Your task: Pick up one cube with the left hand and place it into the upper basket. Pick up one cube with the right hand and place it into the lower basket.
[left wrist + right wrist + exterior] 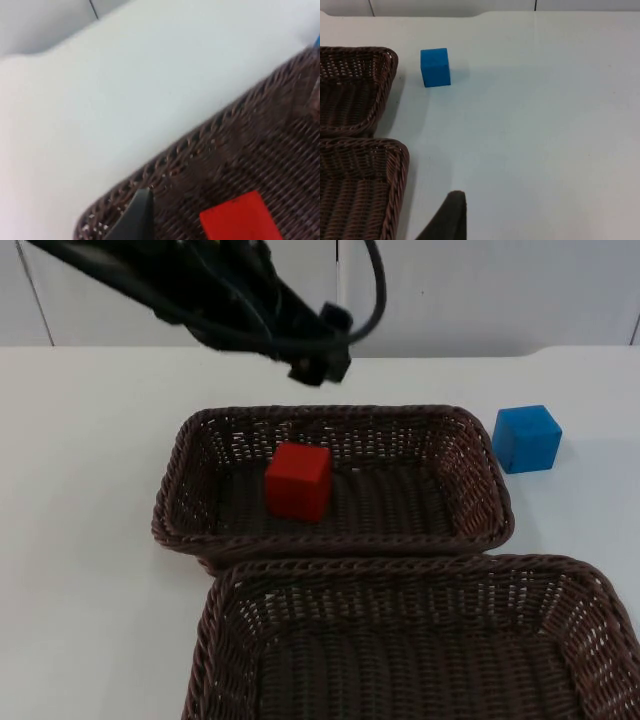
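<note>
I have the red cube [298,481] lying on the floor of the upper basket [200,445], toward its left half, so I judge the left arm's share done and the next move belongs to the right arm. The left gripper [318,368] hangs above the table just beyond the upper basket's far rim, with the red cube below it and a little nearer the camera; I cannot tell how its jaws stand, and nothing is in them. From the right gripper [451,212], which holds nothing and whose opening I cannot tell either, the blue cube [435,67] lies ahead on the bare table [545,125], just beside the upper basket's right end and apart from it. A cube has no long axis to align with. The lower basket [395,165] sits close beside the right gripper, so the carry back should be short.
</note>
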You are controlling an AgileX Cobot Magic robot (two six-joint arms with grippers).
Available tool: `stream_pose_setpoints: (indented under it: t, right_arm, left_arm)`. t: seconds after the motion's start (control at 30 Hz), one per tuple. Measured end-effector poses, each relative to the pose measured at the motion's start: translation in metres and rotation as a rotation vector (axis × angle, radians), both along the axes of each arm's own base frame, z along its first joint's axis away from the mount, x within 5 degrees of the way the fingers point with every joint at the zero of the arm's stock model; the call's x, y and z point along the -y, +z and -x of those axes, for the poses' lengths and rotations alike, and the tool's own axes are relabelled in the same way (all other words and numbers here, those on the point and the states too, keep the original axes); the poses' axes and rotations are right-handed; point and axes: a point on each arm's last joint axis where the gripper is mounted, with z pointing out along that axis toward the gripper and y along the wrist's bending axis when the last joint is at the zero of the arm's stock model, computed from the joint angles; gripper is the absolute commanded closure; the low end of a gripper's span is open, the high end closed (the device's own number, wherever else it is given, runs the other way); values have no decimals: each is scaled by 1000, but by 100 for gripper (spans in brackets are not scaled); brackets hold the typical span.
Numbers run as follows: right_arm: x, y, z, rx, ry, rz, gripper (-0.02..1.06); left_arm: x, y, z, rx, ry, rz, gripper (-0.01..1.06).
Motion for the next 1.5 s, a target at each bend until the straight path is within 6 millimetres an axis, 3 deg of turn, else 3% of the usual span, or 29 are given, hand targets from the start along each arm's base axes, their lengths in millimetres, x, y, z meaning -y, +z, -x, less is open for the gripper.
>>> stream_pose_setpoints:
  t: [0.37,0.6,1.1,1.37,1.5]
  right_arm:
    - [0,0,0,0,0,0,-1]
    - [0,0,0,0,0,0,-1]
    - [0,0,0,0,0,0,-1]
    - [0,0,0,0,0,0,-1]
    - [0,0,0,0,0,0,-1]
  left_arm:
    - [-10,54,20,87,5,63,0]
    - [-15,71,30,100,3,71,0]
    - [-39,134,74,178,31,163,0]
    - [-52,153,94,211,41,155,0]
    - [-59,149,106,215,43,154,0]
